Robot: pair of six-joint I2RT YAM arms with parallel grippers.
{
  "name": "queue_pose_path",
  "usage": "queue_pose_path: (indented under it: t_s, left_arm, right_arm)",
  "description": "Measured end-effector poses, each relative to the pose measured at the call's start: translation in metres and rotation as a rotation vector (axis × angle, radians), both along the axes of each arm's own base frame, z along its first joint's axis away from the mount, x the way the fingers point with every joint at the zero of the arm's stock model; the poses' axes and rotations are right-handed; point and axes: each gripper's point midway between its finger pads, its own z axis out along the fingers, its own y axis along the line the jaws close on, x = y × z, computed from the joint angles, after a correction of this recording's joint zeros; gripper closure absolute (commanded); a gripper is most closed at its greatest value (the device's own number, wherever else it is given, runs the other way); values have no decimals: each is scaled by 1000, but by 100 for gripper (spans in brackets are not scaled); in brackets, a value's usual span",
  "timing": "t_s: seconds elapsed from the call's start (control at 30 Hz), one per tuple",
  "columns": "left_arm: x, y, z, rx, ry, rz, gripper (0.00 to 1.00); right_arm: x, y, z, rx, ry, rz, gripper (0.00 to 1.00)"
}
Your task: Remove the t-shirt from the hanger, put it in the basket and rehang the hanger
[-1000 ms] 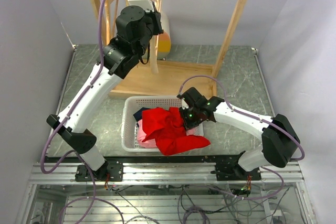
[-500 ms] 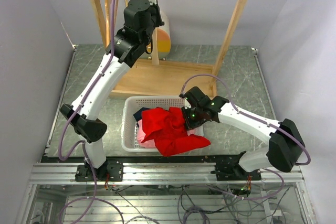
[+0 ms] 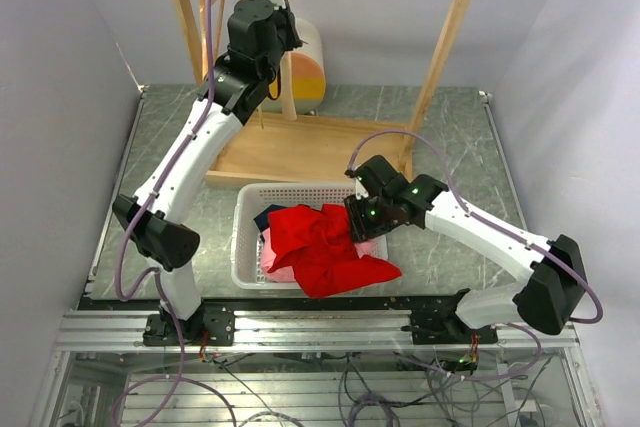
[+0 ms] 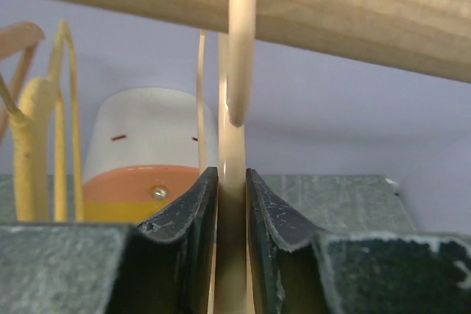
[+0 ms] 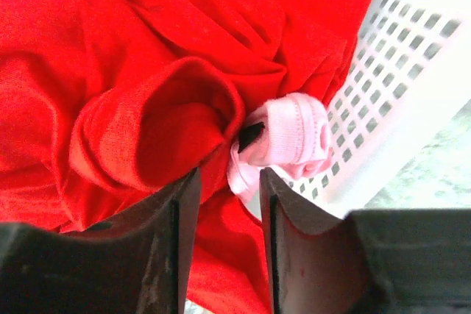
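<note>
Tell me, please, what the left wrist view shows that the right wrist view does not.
Only the left wrist: the wooden rail, with the hanger hooked over it and its stem clamped in the left claw. Only the right wrist: the red t-shirt and a pink garment bunched in the white basket, beneath the open right claw. Both: a patch of the green table.

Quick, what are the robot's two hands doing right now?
Left gripper: closed on the wooden hanger.
Right gripper: open, holding nothing, over the red t-shirt.
</note>
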Motion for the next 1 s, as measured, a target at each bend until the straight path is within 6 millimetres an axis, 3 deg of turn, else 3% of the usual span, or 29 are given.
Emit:
queue_pose_path:
  t_s: [0.13,0.27,0.33,0.53,0.7,0.83,1.0]
  left_arm:
    - [-5,-4,-5,-4,13,-35,42]
    - [-14,-9,-9,-13,28,-84,29]
    - [-20,-10,-6,-23,26,-108,3]
    - [-62,1,21,-64,-20,-182,0]
    - [-104,22,51,-96,-86,-209,0]
    - [-132,40,68,-114,-124,-211,0]
    - [-157,62,64,-104,-113,-181,0]
  right_arm:
    - [9,2,21,7,-46,2,47]
    - [20,3,51,9,-110,8,46]
    - [27,4,67,14,-149,3,46]
    - [47,-3,119,35,-311,-45,44]
    - [65,-17,141,4,-408,-115,41]
    - [92,-47,153,-32,-461,-228,40]
    - [137,-135,171,-63,-518,-497,39]
